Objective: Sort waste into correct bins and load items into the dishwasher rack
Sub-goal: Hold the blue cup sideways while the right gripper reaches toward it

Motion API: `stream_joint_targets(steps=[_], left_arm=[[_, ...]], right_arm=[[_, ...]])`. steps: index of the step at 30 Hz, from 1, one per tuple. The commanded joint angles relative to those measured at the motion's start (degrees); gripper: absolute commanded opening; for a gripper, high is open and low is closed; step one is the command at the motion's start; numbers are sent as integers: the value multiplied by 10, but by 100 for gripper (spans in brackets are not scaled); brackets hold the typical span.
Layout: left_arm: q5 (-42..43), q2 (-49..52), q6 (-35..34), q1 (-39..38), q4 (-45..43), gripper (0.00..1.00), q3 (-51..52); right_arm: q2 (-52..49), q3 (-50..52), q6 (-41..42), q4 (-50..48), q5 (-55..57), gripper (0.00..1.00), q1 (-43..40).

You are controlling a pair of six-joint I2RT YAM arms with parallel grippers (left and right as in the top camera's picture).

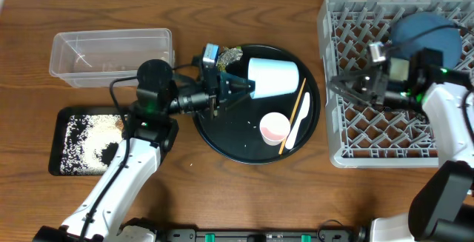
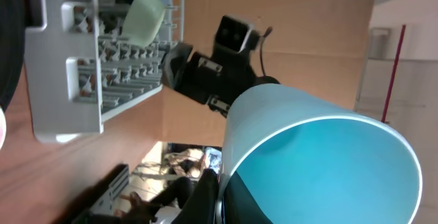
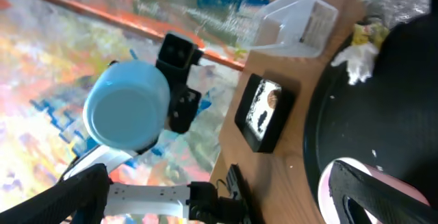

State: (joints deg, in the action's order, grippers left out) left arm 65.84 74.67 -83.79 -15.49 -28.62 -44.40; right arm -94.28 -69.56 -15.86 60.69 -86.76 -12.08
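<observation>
My table [image 1: 244, 197] was brown wood with a clear grain, softly lit. Through the left wrist camera I saw a plain tan panel [image 2: 308, 32] beyond it, then a pale wall [image 2: 414, 114] with a thin red pole [image 2: 392, 66]. The right wrist camera showed a brightly painted surface [image 3: 61, 80], crossed by an orange bar [image 3: 102, 13].

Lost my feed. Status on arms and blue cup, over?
Left gripper shut on light blue cup, over round black tray. Right gripper open over rack, tray side, possibly in the way. Pink cup, spoon, chopsticks on tray.
</observation>
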Motion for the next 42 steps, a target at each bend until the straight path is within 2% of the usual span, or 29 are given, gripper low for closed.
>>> stream_joint_targets(steps=[1, 5, 16, 24, 38, 42], left_arm=[[10, -3, 1, -1, -1, 6, -2], [10, -3, 1, -1, -2, 6, -1], [-5, -2, 6, -1, -2, 6, -1], [-5, -1, 7, -1, -2, 6, -1], [-18, -1, 0, -1, -3, 6, -1], [-18, -1, -18, -1, -36, 6, -1]], right_arm=[[4, -12, 104, -41, -26, 99, 16], [4, -18, 180, -80, -26, 99, 16], [9, -22, 316, -89, -26, 99, 49], [24, -94, 388, -93, -26, 99, 88], [59, -109, 399, -28, -26, 99, 124], [59, -109, 398, -28, -25, 99, 131]])
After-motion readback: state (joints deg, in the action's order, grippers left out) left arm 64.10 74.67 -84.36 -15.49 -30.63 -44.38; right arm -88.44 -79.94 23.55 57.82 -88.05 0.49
